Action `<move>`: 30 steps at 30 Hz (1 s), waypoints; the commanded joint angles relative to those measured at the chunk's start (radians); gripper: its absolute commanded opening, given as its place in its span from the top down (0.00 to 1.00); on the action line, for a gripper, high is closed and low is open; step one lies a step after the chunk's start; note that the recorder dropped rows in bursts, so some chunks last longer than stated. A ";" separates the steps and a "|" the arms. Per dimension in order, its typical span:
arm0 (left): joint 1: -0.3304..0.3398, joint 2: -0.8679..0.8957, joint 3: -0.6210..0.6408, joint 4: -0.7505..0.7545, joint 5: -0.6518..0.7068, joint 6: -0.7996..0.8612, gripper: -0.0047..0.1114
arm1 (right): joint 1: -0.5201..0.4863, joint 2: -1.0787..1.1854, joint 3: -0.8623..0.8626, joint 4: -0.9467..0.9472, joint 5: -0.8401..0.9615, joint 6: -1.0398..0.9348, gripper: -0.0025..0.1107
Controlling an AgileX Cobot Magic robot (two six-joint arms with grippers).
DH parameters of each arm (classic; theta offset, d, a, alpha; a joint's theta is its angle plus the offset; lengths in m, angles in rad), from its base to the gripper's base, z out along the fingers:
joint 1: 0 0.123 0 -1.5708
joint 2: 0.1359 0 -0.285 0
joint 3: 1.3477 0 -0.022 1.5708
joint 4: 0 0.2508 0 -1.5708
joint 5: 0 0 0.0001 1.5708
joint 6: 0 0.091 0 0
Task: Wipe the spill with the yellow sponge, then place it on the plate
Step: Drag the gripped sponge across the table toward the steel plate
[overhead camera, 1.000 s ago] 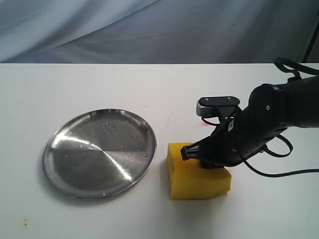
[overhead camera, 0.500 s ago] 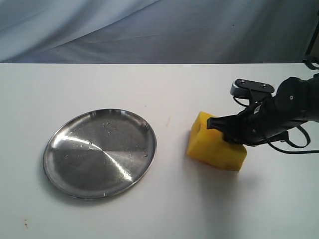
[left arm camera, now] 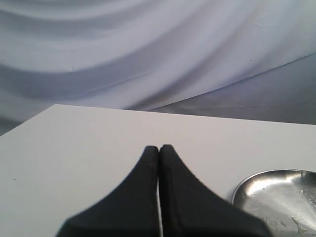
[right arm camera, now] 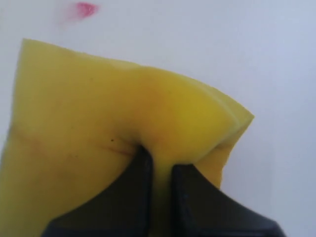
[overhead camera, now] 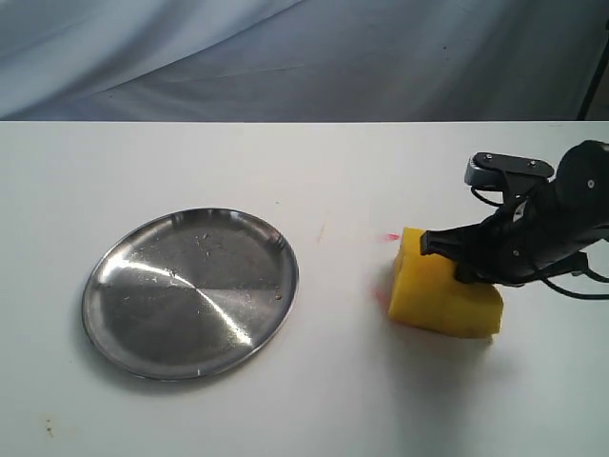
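My right gripper (overhead camera: 466, 262) is shut on the yellow sponge (overhead camera: 442, 295), pinching its foam between both fingers (right arm camera: 136, 182). The sponge (right arm camera: 98, 123) rests on the white table, right of centre. Only faint pinkish-red traces of the spill (overhead camera: 391, 237) show just off the sponge's far left corner, and a small red spot of the spill (right arm camera: 85, 8) shows in the right wrist view. The silver plate (overhead camera: 190, 290) lies to the left, apart from the sponge. My left gripper (left arm camera: 159, 148) is shut with nothing in it, and the plate's rim (left arm camera: 247, 182) lies beside it.
A small faint mark (overhead camera: 321, 231) sits on the white table (overhead camera: 304, 400) between plate and sponge. A grey cloth backdrop (overhead camera: 285, 57) hangs behind the table's far edge. A tiny dark speck (overhead camera: 48, 427) lies near the front left.
My right gripper has dragged the sponge from beside the plate toward the right and slightly back. A red streak now shows where the sponge passed.
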 commanded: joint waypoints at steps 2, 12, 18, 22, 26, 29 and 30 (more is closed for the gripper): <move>-0.005 -0.004 0.005 0.001 -0.005 -0.003 0.96 | 0.093 -0.058 0.052 0.002 0.019 0.001 0.98; -0.005 -0.004 0.005 0.001 -0.005 -0.005 0.96 | 0.189 0.014 0.047 0.064 -0.156 -0.001 0.98; -0.005 -0.004 0.005 0.001 -0.005 -0.003 0.96 | 0.189 0.144 -0.107 0.018 -0.105 -0.003 0.98; -0.005 -0.004 0.005 0.001 -0.005 -0.003 0.96 | 0.189 0.229 -0.245 -0.006 -0.050 -0.003 0.98; -0.005 -0.004 0.005 0.001 -0.005 -0.003 0.96 | 0.179 0.319 -0.398 -0.008 0.021 -0.003 0.98; -0.005 -0.004 0.005 0.001 -0.005 -0.007 0.96 | 0.165 0.378 -0.506 -0.008 0.058 -0.001 0.98; -0.005 -0.004 0.005 0.001 -0.005 -0.007 0.96 | 0.156 0.392 -0.533 -0.008 0.072 -0.001 0.98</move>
